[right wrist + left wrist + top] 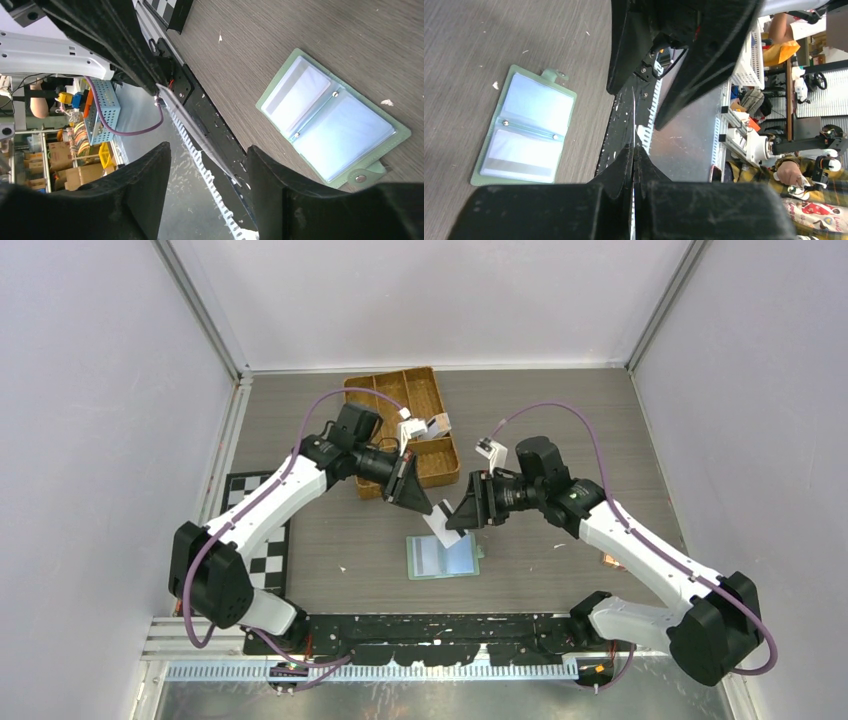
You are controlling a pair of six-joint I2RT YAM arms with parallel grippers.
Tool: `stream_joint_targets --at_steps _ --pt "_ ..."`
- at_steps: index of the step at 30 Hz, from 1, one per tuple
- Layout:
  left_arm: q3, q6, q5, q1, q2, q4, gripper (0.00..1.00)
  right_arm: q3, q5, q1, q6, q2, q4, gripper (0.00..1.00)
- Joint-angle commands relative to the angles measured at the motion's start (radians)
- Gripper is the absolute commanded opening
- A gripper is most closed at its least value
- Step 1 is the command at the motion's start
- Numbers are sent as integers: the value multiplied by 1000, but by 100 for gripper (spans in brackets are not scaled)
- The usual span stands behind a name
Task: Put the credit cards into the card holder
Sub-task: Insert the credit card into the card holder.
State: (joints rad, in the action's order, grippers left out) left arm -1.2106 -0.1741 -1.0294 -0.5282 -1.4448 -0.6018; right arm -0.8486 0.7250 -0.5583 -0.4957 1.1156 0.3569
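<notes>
The big woven brown tray (pixel 372 390) sits at the back of the grey wooden table (pixel 570 430). My left arm (pixel 290 485) hides part of it, but I can still see into much of it. The small sage-green card holder (pixel 443 556) lies open and flat near the front edge, clear pockets up, just under my claws. My left claw (pixel 426 508) is pinched tight on a thin white card (pixel 437 525), up in the air. My right claw (pixel 452 524) has its fingers apart, one on each side of that card. There is open table on both sides of the holder.
</notes>
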Motion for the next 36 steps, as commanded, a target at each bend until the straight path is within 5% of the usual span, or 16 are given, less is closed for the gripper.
stream_joint_targets --at_steps 1,5,8,12,22,36 --pt "13 13 -78 1 42 23 0 -30 9 -17 -39 9 -80 55" --pt "23 -2 -32 1 51 33 5 -29 17 -21 -75 18 -104 23" --pt "52 -58 164 -1 76 60 42 -6 -49 -21 -108 5 -99 2" --pt "183 -191 429 -3 153 139 63 79 -211 -20 -173 -23 -87 0" --pt "469 -483 637 -71 187 330 63 341 -226 -32 -293 -21 -324 0" --pt "528 -521 736 -131 59 362 57 408 -192 -61 -293 148 -522 0"
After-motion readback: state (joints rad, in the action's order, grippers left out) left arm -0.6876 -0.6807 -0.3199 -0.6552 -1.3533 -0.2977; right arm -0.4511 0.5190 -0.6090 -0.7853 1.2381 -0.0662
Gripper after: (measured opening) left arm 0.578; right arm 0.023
